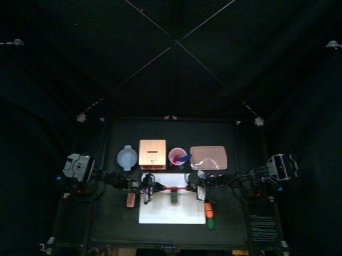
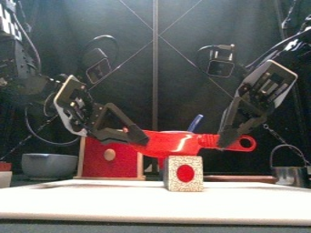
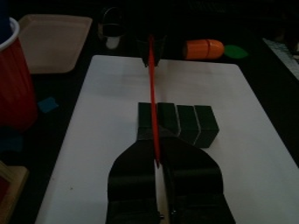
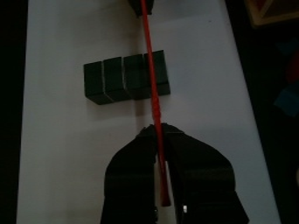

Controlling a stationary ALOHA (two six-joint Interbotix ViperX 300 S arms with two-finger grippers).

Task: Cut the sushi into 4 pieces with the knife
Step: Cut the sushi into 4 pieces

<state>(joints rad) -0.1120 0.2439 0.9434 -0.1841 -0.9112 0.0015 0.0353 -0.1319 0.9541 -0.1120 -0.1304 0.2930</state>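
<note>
Both arms share one red knife. The left fingers are clenched on one end and the right fingers on the other, so the blade stretches straight between them across the middle of the front view. It runs crosswise over the sushi roll, a row of dark green blocks lying on the white cutting board in the lower centre of the top view. In both wrist views the blade crosses the roll close to one end, about one block in. From the front the roll shows its end face, white with a red centre, at the lower middle of the frame. Whether the edge touches it, I cannot tell. Behind the board on the tabletop stand, from left to right in the top view, a blue-grey bowl, a wooden box, a red cup and a pink tray. An orange toy lies just off the board at the lower right of the top view.
</note>
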